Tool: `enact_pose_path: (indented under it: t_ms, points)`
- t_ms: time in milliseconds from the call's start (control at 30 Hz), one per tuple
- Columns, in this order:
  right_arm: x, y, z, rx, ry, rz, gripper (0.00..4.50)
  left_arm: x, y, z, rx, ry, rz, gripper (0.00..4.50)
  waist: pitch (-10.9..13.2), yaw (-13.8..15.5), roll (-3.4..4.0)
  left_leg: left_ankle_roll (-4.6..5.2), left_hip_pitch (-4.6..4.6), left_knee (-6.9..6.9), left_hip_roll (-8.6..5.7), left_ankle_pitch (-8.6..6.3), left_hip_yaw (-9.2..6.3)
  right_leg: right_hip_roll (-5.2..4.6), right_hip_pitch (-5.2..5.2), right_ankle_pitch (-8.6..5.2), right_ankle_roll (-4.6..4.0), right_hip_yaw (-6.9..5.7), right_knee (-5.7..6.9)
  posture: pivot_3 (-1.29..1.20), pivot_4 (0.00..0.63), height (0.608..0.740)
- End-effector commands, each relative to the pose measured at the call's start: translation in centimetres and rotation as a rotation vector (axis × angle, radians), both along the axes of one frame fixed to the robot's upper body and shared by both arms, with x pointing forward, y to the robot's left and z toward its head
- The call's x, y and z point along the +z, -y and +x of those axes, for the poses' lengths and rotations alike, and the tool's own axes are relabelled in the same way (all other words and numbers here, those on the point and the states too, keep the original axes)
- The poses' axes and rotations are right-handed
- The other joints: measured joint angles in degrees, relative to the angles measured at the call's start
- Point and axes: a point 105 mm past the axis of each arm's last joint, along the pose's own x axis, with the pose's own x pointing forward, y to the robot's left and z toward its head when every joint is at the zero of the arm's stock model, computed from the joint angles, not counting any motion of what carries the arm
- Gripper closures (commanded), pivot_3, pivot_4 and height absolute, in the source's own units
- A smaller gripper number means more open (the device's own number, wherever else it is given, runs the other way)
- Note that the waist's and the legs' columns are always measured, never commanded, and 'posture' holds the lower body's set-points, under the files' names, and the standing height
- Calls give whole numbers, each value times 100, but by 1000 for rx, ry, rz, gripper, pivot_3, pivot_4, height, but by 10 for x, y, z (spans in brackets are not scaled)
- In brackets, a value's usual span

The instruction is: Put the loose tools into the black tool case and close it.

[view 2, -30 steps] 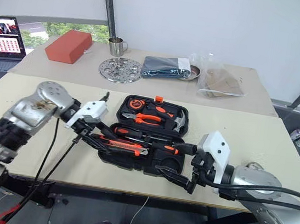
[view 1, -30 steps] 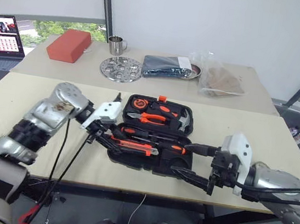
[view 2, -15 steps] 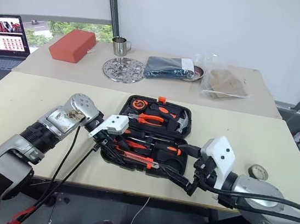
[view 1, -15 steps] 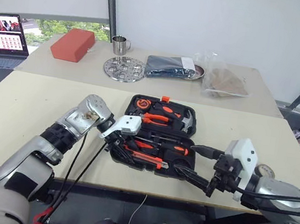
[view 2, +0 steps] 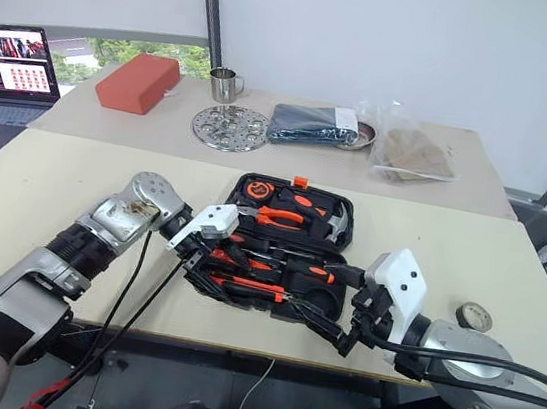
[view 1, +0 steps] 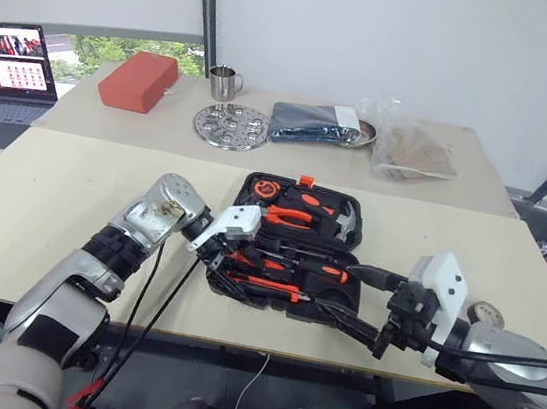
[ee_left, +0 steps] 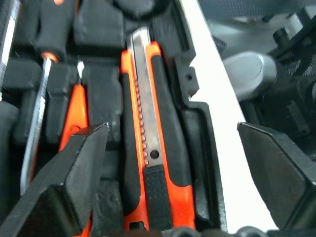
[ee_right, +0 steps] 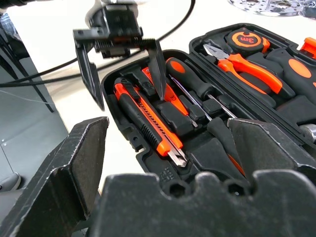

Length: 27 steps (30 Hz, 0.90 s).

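The black tool case (view 1: 334, 299) lies open in the middle of the near table. My left gripper (view 1: 233, 266) hangs open over the left end of its near half. Straight below it, the orange-and-black utility knife (ee_left: 148, 148) lies in its recess, touching neither finger. Beside the knife in the case are a black-orange screwdriver (ee_right: 190, 81) and a slim red one (ee_left: 76, 113). My right gripper (view 1: 354, 298) stands open and empty at the case's front right corner. A small tape roll (view 1: 487, 314) lies on the table past my right arm.
Orange pliers (view 1: 297, 218), a hammer and a tape measure (ee_right: 244, 39) fill the case's far half. On the back table are a red box (view 1: 138, 81), a metal cup (view 1: 225, 82), a perforated metal disc (view 1: 230, 125), a dark cloth, a plastic bag and a laptop (view 1: 9, 69).
My left gripper has opened and let go of the utility knife, which now rests in the case. The left hand has shifted a little to the right. The right arm has kept still.
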Motion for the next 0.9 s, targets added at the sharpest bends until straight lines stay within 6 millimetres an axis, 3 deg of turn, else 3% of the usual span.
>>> enact_pose_path:
  t_ms: [33,233,367,667,800,900]
  points:
    - [5,-3,-2,12,22,13,0,14,-5,5,-1,64,-23,738,0,0,0,0,0,0,0,0,0,0,0,0,0,0,0,0,150,736]
    - [5,-2,-1,15,23,10,0,5,-4,4,-20,70,-1,3117,0,9,0,1,0,0,-2,0,1,0,1,1,-1,-2,-2,0,150,736]
    - [5,-1,-2,16,24,4,0,-2,-1,0,-62,89,22,4425,0,4,0,1,0,0,-2,-1,1,0,1,0,-1,-1,-2,0,150,736]
    - [1,1,-5,4,5,8,0,-52,-21,-9,-195,192,238,4479,-6,4,5,2,3,0,-2,-2,1,0,5,1,-3,0,-3,0,150,736]
    - [0,5,-5,-19,-4,21,0,-50,-14,2,-160,240,219,4479,-46,5,42,5,19,0,-1,-4,0,-5,22,1,-2,1,-5,0,150,736]
    - [1,13,-6,-51,0,2,0,-32,-4,9,-99,219,124,4479,-56,26,58,26,52,0,-1,-18,-3,-15,63,-16,28,-5,-12,0,150,736]
